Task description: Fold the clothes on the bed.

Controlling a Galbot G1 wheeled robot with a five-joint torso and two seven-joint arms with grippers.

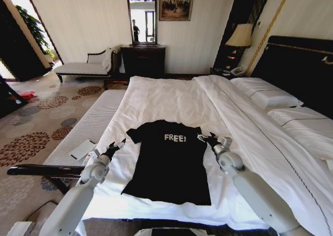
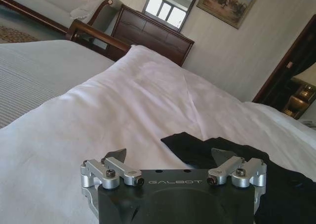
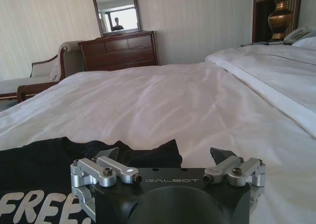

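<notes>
— Position of the clothes [image 1: 169, 160]?

— Spread flat, front up, at lower centre of the head view, on the white duvet of the bed [image 1: 171, 98]. White "FREE!" lettering across the chest. Collar toward the top of the frame, hem toward the bottom edge.

— And the grippers?

— Left gripper [image 1: 115, 146] just off the left sleeve, at lower left of centre. Right gripper [image 1: 209, 139] beside the right sleeve, at lower right of centre. Jaws of both spread wide, holding nothing, black fabric lying just ahead of each in the wrist views.

— Step in hand?

— Probably the approach to a first grasp, at the sleeves or shoulders; no fold made yet. Next move likely calls for lowering onto the cloth and pinching shirt fabric alone, without gathering duvet.

— Room for moving?

— Plenty of bare duvet above the collar. Folded-back cover and pillows [image 1: 265, 93] at right, well apart. Left edge of the bed near the left sleeve, a grey bench [image 1: 86, 129] just beyond. Hem close to the near edge of the bed.
</notes>
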